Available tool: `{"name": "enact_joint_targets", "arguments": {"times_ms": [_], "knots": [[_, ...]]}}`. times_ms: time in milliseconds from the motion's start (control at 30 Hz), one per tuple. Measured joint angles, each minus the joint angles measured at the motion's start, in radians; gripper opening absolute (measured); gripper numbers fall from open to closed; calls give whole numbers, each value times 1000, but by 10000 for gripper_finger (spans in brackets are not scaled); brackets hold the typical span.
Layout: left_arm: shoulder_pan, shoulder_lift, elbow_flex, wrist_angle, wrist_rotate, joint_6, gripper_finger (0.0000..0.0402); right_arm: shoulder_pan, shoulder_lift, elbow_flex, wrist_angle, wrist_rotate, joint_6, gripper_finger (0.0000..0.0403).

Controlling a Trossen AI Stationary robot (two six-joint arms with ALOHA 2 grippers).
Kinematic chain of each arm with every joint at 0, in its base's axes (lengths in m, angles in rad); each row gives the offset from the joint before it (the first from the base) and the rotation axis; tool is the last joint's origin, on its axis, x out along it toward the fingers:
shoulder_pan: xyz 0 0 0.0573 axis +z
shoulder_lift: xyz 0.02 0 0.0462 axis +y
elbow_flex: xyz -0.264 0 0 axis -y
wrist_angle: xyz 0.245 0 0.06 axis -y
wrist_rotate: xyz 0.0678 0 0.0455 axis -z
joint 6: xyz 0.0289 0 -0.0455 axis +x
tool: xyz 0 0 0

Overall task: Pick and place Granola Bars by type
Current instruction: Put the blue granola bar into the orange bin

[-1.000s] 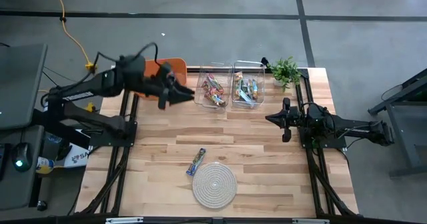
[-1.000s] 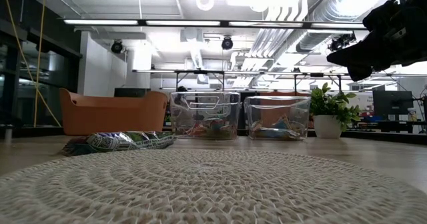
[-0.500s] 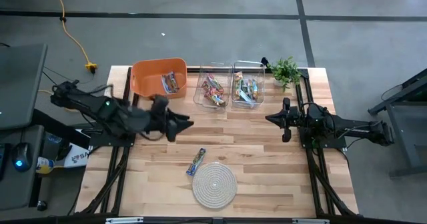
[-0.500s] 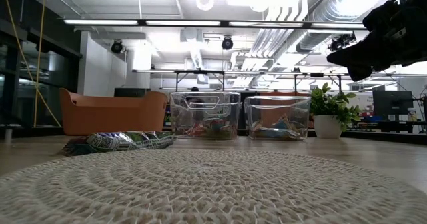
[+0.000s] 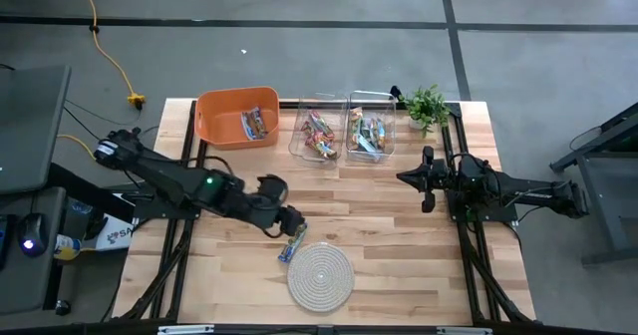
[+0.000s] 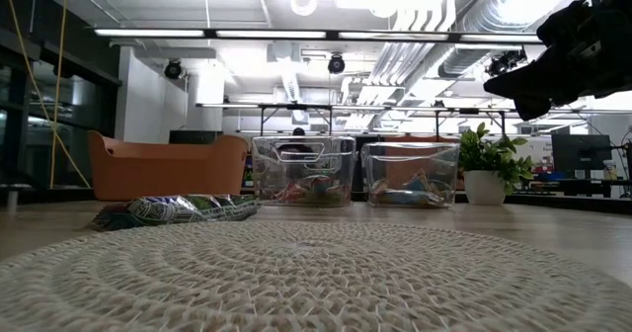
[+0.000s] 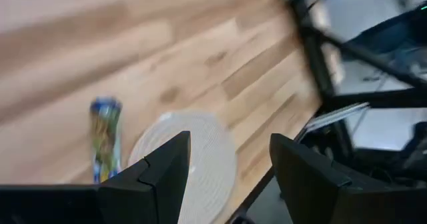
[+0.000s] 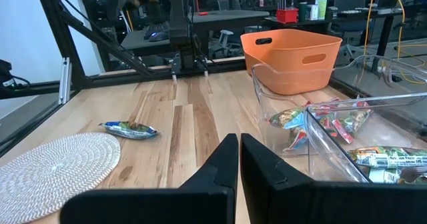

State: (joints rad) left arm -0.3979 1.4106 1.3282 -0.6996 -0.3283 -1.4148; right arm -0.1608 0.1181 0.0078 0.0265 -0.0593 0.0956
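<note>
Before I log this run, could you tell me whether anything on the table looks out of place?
One granola bar lies loose on the table beside the rope mat, unlike the sorted rest. The open left gripper hovers near it.

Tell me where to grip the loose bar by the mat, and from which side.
Take the bar across its narrow middle, from straight above. It lies flat on the table, alone, just off the mat, its long axis running from the mat toward the bins. Set the left gripper fingers, now open and close by, across the short width; the flat wrapper offers no side hold.
</note>
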Motion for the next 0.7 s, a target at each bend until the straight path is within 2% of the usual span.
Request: {"name": "enact_joint_targets", "arguments": {"times_ms": [233, 400, 700], "knots": [[25, 114, 1, -65, 176, -82, 204, 0, 0, 0, 0, 0, 0, 0], [38, 206, -1, -116, 247, -84, 204, 0, 1, 0, 0, 0, 0, 0], [38, 336, -1, -114, 263, -4, 204, 0, 0, 0, 0, 0, 0, 0]]}}
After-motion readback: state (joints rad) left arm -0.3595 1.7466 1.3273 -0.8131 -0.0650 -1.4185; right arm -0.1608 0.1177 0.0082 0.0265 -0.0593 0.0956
